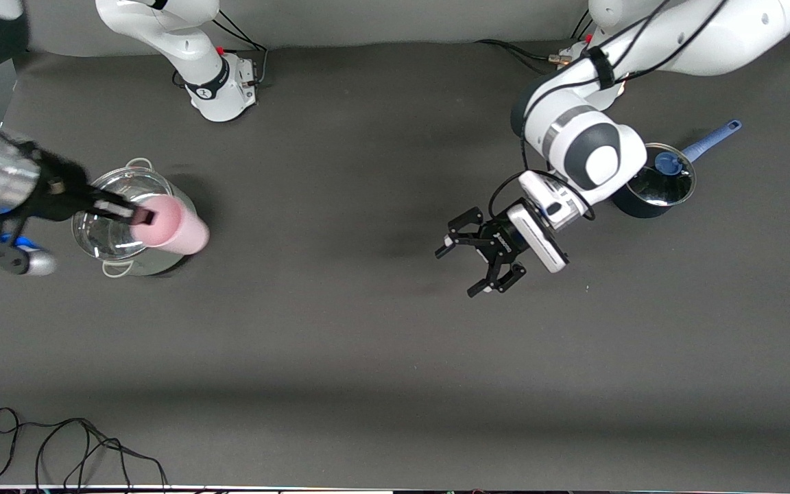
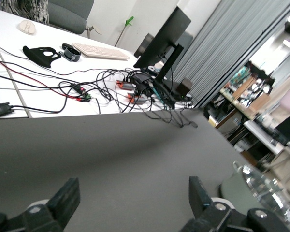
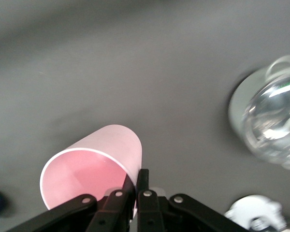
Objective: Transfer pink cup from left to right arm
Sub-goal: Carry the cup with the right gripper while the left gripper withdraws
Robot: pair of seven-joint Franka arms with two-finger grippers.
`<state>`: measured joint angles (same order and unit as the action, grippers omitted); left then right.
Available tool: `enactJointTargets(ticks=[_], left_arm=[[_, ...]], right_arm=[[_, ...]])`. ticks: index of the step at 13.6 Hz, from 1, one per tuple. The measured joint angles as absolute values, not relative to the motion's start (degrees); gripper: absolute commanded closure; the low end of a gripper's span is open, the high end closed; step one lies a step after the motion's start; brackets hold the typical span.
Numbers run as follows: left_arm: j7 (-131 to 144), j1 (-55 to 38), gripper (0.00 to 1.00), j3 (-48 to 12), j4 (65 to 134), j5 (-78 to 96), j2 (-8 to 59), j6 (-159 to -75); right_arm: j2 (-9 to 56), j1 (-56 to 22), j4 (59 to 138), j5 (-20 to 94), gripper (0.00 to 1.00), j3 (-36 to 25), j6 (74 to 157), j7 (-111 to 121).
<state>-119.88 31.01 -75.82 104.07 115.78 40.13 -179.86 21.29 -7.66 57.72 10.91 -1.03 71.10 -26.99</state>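
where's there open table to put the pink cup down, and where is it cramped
Widest bare stretch: the grey mat between the steel pot and the open left gripper, running on nearer the camera to the loose cable. Cramped: the right arm's end, where the right gripper, shut on the pink cup, is over the pot; and around the blue saucepan.

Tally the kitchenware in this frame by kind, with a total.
Cups: 1, the pink cup, held in the right gripper over the steel pot.
Pots: 2, the steel pot with glass lid and the dark blue saucepan.
Total: 3.
The left gripper holds nothing.
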Motion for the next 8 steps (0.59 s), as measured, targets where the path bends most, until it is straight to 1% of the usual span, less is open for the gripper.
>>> enactJointTargets(ticks=[2, 4, 6, 8], left_arm=[[-117.3, 31.1, 0.00, -76.5, 103.8, 115.7, 40.5, -179.4], [-116.5, 31.1, 0.00, -77.1, 103.7, 115.7, 40.5, -179.4], [-116.3, 30.8, 0.00, -77.7, 103.7, 115.7, 40.5, -181.0], [-115.1, 29.4, 0.00, -78.1, 103.7, 115.8, 40.5, -185.2]], right_arm=[[21.3, -7.7, 59.7, 9.8, 1.00, -4.7, 71.9, -16.8], [21.3, -7.7, 62.5, 9.7, 1.00, -8.2, 75.0, -9.0], [21.1, -7.7, 67.4, 9.7, 1.00, -10.8, 81.2, -3.1], [20.0, -7.6, 75.4, 9.7, 1.00, -11.8, 90.8, 0.3]])
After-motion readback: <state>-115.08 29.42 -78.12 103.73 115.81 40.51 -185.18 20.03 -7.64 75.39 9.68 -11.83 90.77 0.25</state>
